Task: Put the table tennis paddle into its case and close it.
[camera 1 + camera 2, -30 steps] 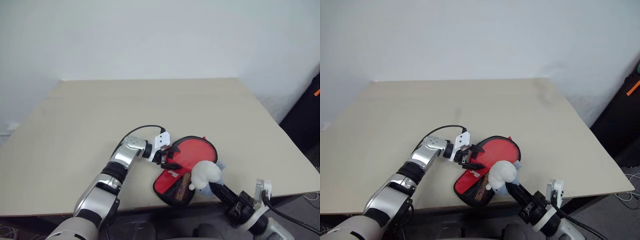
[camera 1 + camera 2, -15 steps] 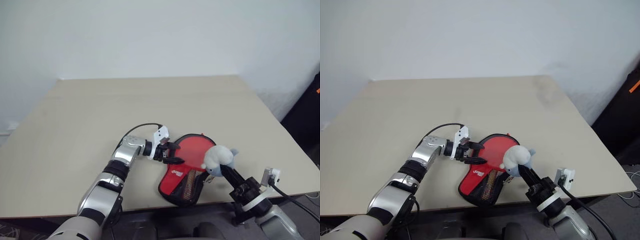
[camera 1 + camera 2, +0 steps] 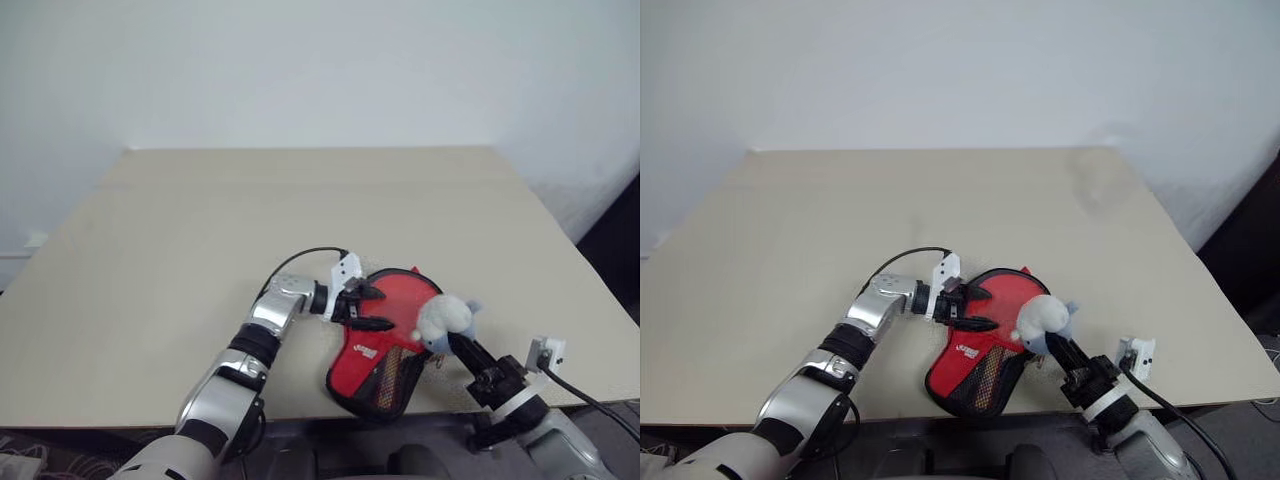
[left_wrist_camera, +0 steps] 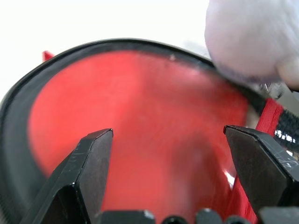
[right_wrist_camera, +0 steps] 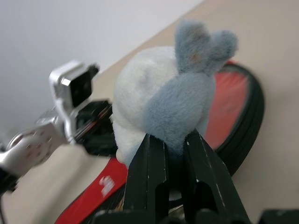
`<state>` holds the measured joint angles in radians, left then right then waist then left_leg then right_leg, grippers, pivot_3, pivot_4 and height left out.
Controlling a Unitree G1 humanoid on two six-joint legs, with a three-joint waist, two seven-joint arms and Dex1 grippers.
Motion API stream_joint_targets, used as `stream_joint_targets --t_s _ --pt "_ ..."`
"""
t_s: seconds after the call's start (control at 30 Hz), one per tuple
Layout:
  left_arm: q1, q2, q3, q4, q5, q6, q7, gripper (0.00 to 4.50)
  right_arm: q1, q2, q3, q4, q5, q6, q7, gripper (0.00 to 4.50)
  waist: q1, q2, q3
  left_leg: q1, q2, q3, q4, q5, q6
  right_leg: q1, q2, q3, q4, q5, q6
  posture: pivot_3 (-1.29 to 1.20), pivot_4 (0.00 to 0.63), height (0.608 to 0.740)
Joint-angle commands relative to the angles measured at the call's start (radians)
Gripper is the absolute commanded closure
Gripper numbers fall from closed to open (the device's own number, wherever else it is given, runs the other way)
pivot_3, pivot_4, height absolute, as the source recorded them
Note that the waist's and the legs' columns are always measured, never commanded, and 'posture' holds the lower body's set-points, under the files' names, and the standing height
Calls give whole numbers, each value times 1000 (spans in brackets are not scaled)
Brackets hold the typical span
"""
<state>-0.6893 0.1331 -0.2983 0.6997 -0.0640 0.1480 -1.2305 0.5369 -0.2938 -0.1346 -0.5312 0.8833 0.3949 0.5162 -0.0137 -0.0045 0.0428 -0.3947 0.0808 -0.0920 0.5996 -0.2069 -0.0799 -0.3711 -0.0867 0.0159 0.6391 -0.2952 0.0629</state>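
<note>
Two risks face you: the red, black-edged soft zip case (image 3: 385, 335) overhangs the beige desk (image 3: 180, 250) edge, so your wide-spread left hand (image 3: 366, 306) could shove it off; your right hand (image 5: 175, 154), pinched on a fluffy grey-white plush charm (image 3: 444, 320), could tug it askew.

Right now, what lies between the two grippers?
In the left eye view, the round end of the red case lies between the open left gripper and the right gripper, which is shut on a grey-and-white plush toy.
</note>
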Motion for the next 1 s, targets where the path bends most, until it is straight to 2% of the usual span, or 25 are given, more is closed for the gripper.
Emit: stream_joint_targets --t_s 0.03,0.17,0.53,0.7,0.87,1.0 --pt "1 -32 -84 48 77 -19 19 448 59 -5 -7 -85 32 -20 55 4494 8 0 0 0 0 0 0 0 0 0 0 1 0 1 1 0 0 740" --pt "-7 -40 -114 81 120 -51 24 448 150 -4 14 -126 20 -27 98 4494 22 -1 1 0 -1 0 3 0 0 1 0 2 0 -1 0 0 0 740" --pt "-17 -39 -147 139 177 -69 43 448 352 -36 109 -218 -10 -33 169 4494 18 -2 0 0 -2 -1 9 -4 -3 5 0 3 0 0 1 0 0 740" --pt "-26 -44 -141 149 173 -61 49 448 353 -70 164 -271 21 27 114 4494 18 -4 0 0 -2 -1 10 -4 -1 5 0 3 0 0 1 0 0 740" --pt "-25 -39 -134 152 171 -56 55 448 386 -118 254 -309 -23 50 108 4494 18 -4 0 0 -2 -1 10 -4 -1 6 0 3 0 0 1 0 0 740" --pt "-21 -36 -129 146 167 -44 58 448 355 -123 239 -318 -12 33 74 4494 17 -7 -1 1 -2 -1 11 -4 -1 6 0 3 1 0 1 0 0 740"
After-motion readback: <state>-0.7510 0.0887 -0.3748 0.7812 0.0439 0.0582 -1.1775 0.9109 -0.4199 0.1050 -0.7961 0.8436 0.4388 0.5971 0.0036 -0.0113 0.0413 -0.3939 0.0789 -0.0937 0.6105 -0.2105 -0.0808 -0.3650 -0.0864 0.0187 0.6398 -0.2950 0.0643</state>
